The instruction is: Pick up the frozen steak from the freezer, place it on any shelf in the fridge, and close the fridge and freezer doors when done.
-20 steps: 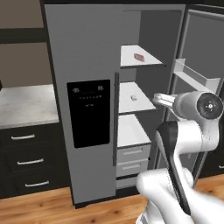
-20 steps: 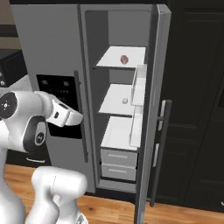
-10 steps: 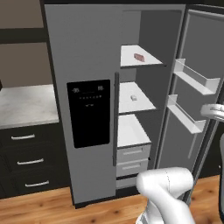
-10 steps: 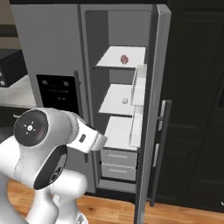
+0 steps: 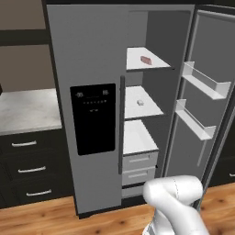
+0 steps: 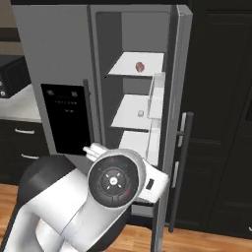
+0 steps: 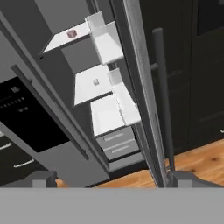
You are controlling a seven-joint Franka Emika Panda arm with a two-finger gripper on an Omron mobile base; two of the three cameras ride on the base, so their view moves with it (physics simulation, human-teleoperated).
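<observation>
White arm (image 6: 98, 206) has swung low toward 6 o'clock since a second ago; hand (image 7: 109, 177) released, fingers spread; steak (image 5: 145, 60) unmoved on the top shelf (image 5: 140, 64).

Pinkish-red steak (image 5: 145, 60), white shelf (image 5: 137, 57)

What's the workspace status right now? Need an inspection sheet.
Surface: white shelves in the open compartment, grey drawers below.
Job's things: reddish item on top shelf, possibly the steak; panel door shut; binned door open.
Clutter: small white lump on middle shelf.
Grippers: gripper open, holding nothing.
Cables: nothing seen.
Surroundings: grey counter, dark drawers, wood floor.
</observation>
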